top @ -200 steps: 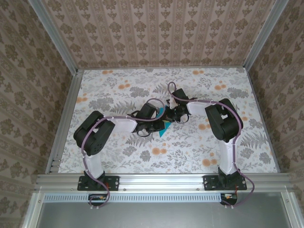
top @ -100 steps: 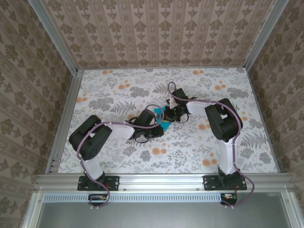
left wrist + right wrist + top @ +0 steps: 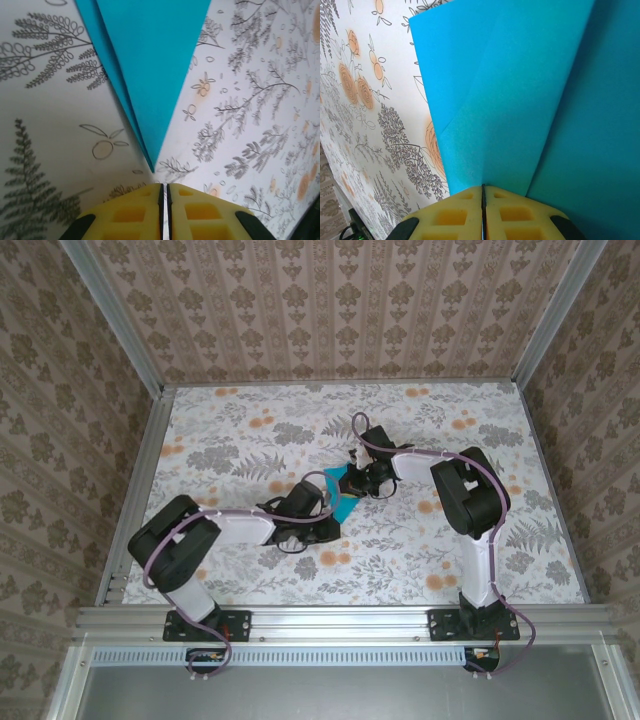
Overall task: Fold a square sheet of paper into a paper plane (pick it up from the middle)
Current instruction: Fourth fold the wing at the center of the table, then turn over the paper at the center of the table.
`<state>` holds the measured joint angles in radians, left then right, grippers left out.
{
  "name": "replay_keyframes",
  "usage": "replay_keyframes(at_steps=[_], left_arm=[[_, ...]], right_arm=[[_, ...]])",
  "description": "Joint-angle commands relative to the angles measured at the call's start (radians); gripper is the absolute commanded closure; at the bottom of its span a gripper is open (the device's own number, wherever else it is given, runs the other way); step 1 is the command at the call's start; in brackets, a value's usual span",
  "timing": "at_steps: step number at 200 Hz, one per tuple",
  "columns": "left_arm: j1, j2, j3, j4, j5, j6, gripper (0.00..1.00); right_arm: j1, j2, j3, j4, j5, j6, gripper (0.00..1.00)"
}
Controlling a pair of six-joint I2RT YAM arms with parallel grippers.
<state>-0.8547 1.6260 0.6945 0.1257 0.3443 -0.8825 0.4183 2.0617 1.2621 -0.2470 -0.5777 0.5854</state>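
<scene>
Paper plane (image 3: 345, 506): sits mid-worktop between the two arms, and it's already creased to a sharp point with layered flaps.
Done: the nose folds look made.
To do: probably the wings and final pressing.
Left pincer (image 3: 164, 186): clenched and empty, with the paper's tip just beyond it.
Right pincer (image 3: 483, 187): clenched and pressing down on the paper.
Around: bare floral worktop (image 3: 250, 440). Only the two crowding arms get in the way.
</scene>
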Motion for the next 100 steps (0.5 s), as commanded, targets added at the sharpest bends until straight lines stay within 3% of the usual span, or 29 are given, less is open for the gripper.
replay_keyframes(at_steps=[1,51,100], left_arm=[[0.031,-0.102,0.011,-0.069,-0.01,0.004,0.84],[0.186,-0.231,-0.018,-0.124,-0.061,0.009,0.71],[0.227,-0.193,-0.005,-0.09,-0.031,0.018,0.64]], right_arm=[[0.001,-0.009,0.022,-0.048,0.05,-0.01,0.9],[0.0,-0.139,-0.02,0.022,0.045,0.0,0.71],[-0.007,-0.166,-0.085,0.048,0.124,0.024,0.6]])
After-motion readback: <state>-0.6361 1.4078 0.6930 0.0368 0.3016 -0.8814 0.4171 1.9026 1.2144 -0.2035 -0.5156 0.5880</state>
